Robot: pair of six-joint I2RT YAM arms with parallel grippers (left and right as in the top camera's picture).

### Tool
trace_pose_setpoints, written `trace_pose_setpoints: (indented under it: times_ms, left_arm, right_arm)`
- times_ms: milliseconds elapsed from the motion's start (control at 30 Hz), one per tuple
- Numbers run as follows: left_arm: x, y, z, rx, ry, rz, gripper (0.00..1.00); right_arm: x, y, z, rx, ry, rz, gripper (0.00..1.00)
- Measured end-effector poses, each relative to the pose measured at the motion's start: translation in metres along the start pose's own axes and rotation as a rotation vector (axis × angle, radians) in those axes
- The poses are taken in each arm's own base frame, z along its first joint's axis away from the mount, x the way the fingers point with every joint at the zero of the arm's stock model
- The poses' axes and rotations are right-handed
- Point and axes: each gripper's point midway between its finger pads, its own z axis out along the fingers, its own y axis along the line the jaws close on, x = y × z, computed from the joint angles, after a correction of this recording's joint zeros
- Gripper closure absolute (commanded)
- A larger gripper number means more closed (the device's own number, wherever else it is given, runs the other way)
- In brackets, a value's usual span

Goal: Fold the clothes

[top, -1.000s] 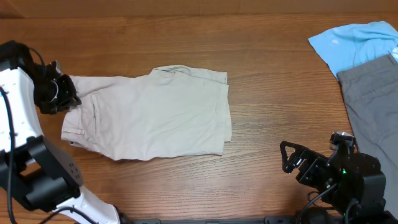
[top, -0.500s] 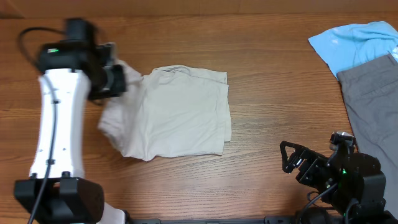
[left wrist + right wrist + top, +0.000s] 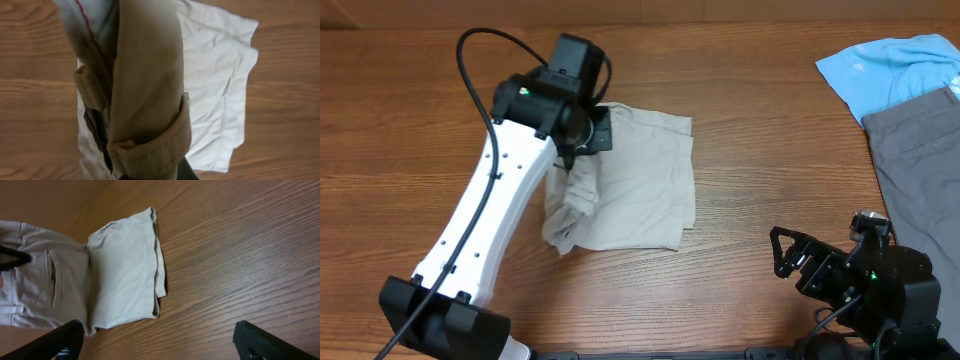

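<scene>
L claw (image 3: 588, 136), gripping shorts (image 3: 645, 185), is now swinging them across, fold approx halfway; R claw (image 3: 778, 252) is idling wide.

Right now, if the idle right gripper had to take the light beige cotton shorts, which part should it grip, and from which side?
Probably the leg hems, coming from the right edge of the light beige cotton shorts. That layered edge lies flat and free, facing the open right gripper, while the left gripper holds the waistband end lifted at the other side.

shorts (image 3: 640, 185) centre; shirt (image 3: 885, 68) far right, seemingly under trousers (image 3: 920, 165)
</scene>
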Motion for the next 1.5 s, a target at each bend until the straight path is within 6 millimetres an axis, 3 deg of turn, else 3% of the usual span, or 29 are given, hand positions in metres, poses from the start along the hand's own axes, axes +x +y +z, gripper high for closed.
trace_pose_setpoints:
  times_ms: [200, 533, 900, 1067, 1133, 1333, 1500]
  left_arm:
    - [0.001, -0.025, 0.007, 0.031, -0.015, -0.010, 0.96]
    - [0.021, -0.051, 0.053, 0.004, 0.085, 0.004, 0.96]
    - [0.010, -0.088, 0.054, 0.133, 0.031, -0.065, 0.94]
    - [0.005, -0.096, 0.057, 0.164, 0.024, -0.118, 0.91]
    - [0.006, -0.099, 0.064, 0.165, 0.033, -0.135, 0.96]
    - [0.016, -0.113, 0.087, 0.172, 0.074, -0.133, 0.96]
    - [0.021, -0.110, 0.089, 0.155, 0.098, -0.130, 0.96]
  right_arm:
    - [0.000, 0.000, 0.000, 0.000, 0.000, 0.000, 0.00]
    - [0.000, 0.000, 0.000, 0.000, 0.000, 0.000, 0.00]
    - [0.000, 0.000, 0.000, 0.001, 0.000, 0.000, 0.00]
    - [0.000, 0.000, 0.000, 0.001, 0.001, 0.000, 0.00]
    - [0.000, 0.000, 0.000, 0.001, 0.000, 0.000, 0.00]
    - [0.000, 0.000, 0.000, 0.001, 0.000, 0.000, 0.00]
    - [0.000, 0.000, 0.000, 0.001, 0.000, 0.000, 0.00]
